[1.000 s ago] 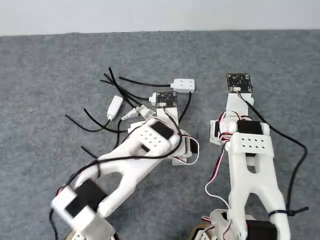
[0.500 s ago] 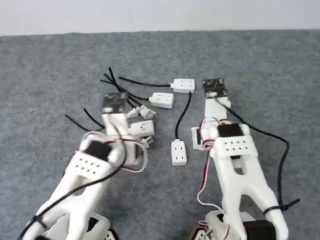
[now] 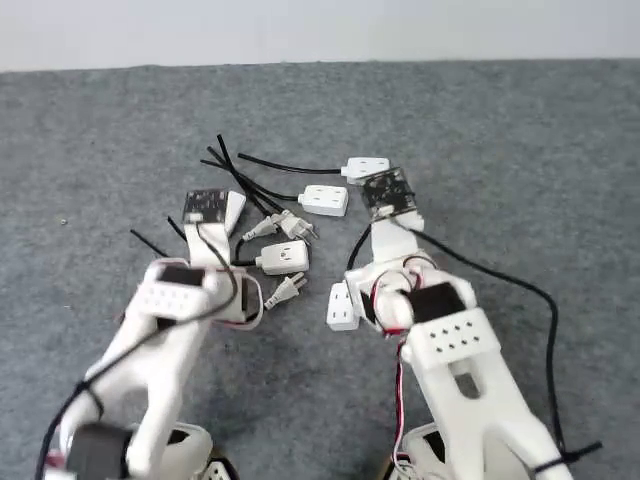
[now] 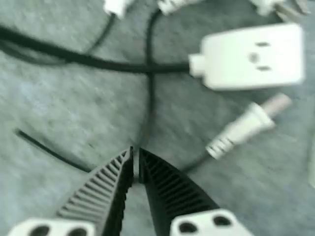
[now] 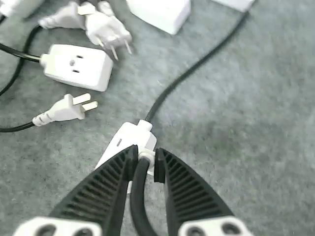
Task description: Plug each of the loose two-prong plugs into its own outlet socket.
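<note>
Surface: grey felt-like table mat [image 3: 520, 130].

Right gripper [image 5: 145, 153]: jaws drawn in on a black cord with a white collar [image 5: 138, 196], pinched right at the neck end of a white oblong socket block [image 5: 129, 138]. The block lies flat on the mat near the middle of the table. In the high view the right arm's wrist overlaps one edge of it. A second black lead [image 5: 193, 69] runs from the block's neck toward the far sockets.

Left gripper [image 4: 134, 156]: jaws pressed together with only a slit between them, nothing seen inside. The tips sit low over the mat where black cables [image 4: 149, 69] cross. Cannot tell whether they touch a cable.

Loose white two-prong plug [image 5: 66, 109]: on its side, prongs bare, between the two grippers. It is just beside the held block but apart from it. Just beyond it lies a white single-outlet socket [image 5: 76, 66], face up, slots showing. Beyond that, two more white plugs [image 5: 101, 22] are bunched together and touching.

Farther back: a white rectangular socket block [image 3: 324, 200] and, behind it, a white double socket block [image 3: 366, 168]. The right arm's camera board overlaps a corner of the latter.

A slim white adapter body [image 3: 232, 208] is partly covered by the left arm's wrist board. Thin black wire ends [image 3: 228, 160] fan out behind it.
</note>
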`<control>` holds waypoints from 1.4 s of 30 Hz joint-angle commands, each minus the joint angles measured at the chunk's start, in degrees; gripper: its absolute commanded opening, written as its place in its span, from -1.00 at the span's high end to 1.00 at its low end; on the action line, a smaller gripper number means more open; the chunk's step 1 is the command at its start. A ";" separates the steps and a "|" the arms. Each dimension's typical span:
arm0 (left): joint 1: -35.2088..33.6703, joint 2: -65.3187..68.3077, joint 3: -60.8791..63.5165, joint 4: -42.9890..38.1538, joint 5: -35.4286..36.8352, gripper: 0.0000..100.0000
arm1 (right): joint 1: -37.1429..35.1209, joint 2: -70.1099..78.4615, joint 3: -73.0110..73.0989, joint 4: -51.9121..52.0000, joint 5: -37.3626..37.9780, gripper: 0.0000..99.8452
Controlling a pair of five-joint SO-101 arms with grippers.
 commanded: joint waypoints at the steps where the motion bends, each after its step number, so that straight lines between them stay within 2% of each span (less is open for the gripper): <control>1: -4.31 7.21 -8.48 -0.88 -3.25 0.98 | -0.40 -2.77 1.05 -3.74 1.32 0.98; 6: -4.66 8.70 -10.42 0.62 -2.29 0.98 | -0.13 -3.38 1.05 -3.74 2.02 0.98; 11: -4.48 9.14 -10.59 0.62 -2.29 0.98 | 2.15 -3.47 -2.64 1.54 1.85 0.98; 20: -3.43 9.14 -10.51 0.62 -2.29 0.97 | 0.84 -3.47 -2.90 1.63 1.67 0.98; 26: -3.43 9.14 -10.51 0.79 -2.29 0.97 | -3.47 -3.47 -0.18 -4.18 1.85 0.98; 42: -3.43 9.14 -10.42 0.88 -2.37 0.97 | -3.47 -2.86 7.03 -10.59 4.04 0.98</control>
